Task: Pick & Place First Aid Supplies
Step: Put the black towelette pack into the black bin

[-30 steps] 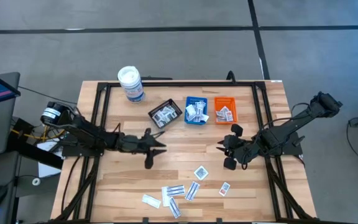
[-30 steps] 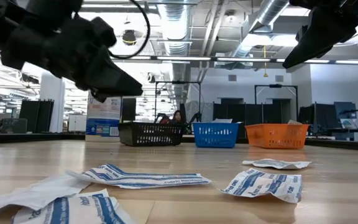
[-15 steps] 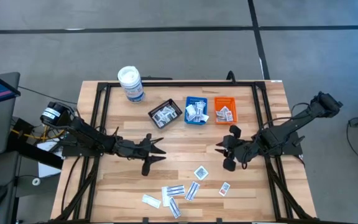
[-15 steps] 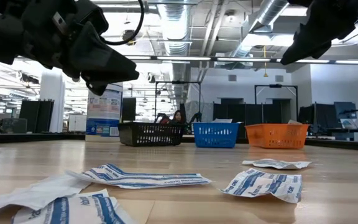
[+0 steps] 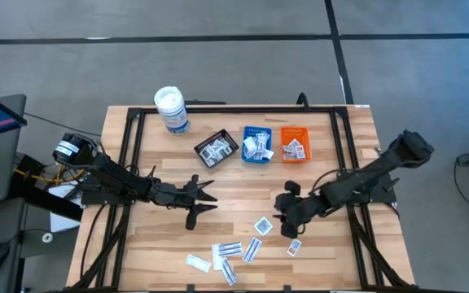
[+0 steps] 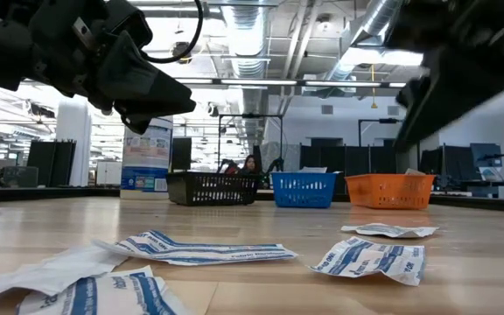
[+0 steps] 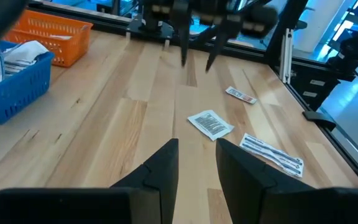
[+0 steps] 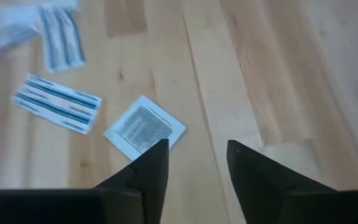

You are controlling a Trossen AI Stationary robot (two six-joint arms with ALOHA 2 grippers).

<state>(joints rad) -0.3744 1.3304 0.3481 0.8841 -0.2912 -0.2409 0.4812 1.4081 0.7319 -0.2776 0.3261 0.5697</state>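
Swinging my right end effector (image 5: 284,218) nearer and leftward, fingers now parted and empty, I hover beside a square packet (image 5: 262,225) — pick imminent; left end effector (image 5: 205,198) waits open.

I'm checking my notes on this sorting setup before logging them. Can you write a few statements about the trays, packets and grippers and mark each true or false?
1. The blue tray sits between the black tray and the orange tray. True.
2. The orange tray is empty. False: it holds packets.
3. The right gripper grips a packet. False: its fingers are open and empty, above the square packet.
4. The left gripper is open and empty. True.
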